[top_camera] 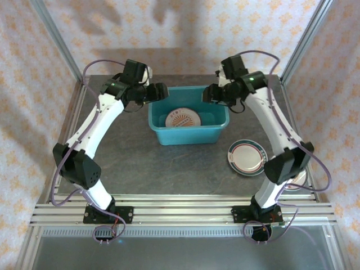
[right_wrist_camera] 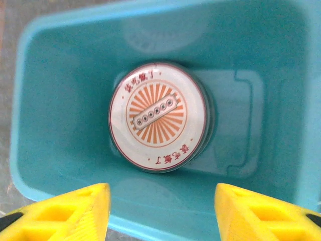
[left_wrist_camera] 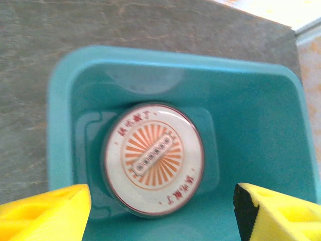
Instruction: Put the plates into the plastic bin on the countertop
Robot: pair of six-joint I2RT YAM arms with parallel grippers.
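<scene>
The teal plastic bin (top_camera: 188, 136) stands at the middle back of the dark countertop (top_camera: 169, 169). One plate (top_camera: 183, 118) with an orange sunburst face lies flat on its floor, left of centre. My left gripper (top_camera: 160, 91) hovers over the bin's left rim, open and empty. My right gripper (top_camera: 209, 94) hangs over the right rim, open too, holding nothing. The left wrist view looks down on the plate (left_wrist_camera: 154, 158) in the bin (left_wrist_camera: 57, 125) between the spread yellow fingers of the left gripper (left_wrist_camera: 161, 211). In the right wrist view the right gripper (right_wrist_camera: 161, 206) frames the same plate (right_wrist_camera: 158, 121).
A plate with a green and red rim (top_camera: 246, 156) lies on the countertop right of the bin. Part of another pale plate (top_camera: 297, 181) peeks out behind the right arm's elbow. Aluminium rails frame the surface, and patterned walls close in the back and sides.
</scene>
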